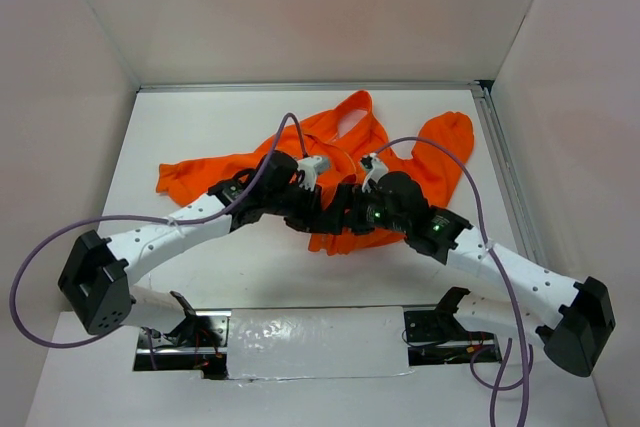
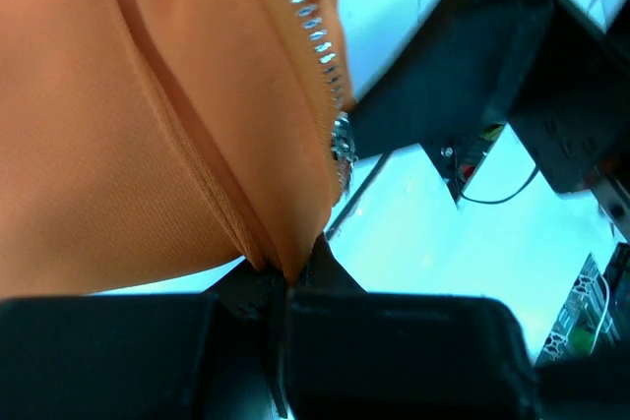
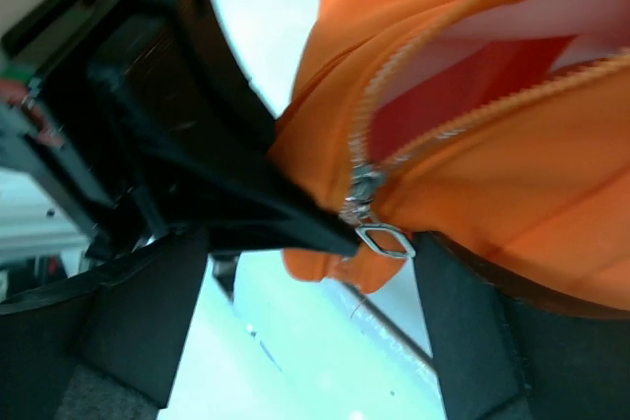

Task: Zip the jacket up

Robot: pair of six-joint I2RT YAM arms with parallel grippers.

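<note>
The orange jacket (image 1: 345, 132) lies crumpled mid-table, with both arms meeting at its near hem. My left gripper (image 1: 318, 209) is shut on the jacket's bottom edge (image 2: 285, 263), just below the silver zipper slider (image 2: 342, 145); the zipper teeth (image 2: 310, 27) run up from it. In the right wrist view the two zipper sides (image 3: 443, 130) spread apart above the slider (image 3: 362, 192), showing pale lining. My right gripper (image 3: 310, 277) is open; the pull tab (image 3: 386, 240) hangs between its fingers (image 3: 463, 322) without touching them. The left gripper's black finger (image 3: 246, 204) reaches in beside the slider.
White table (image 1: 200, 127) with white walls on three sides and a metal rail (image 1: 500, 157) along the right. At the near edge sits a taped panel (image 1: 310, 342) between the arm bases. Purple cables (image 1: 440, 157) loop over both arms.
</note>
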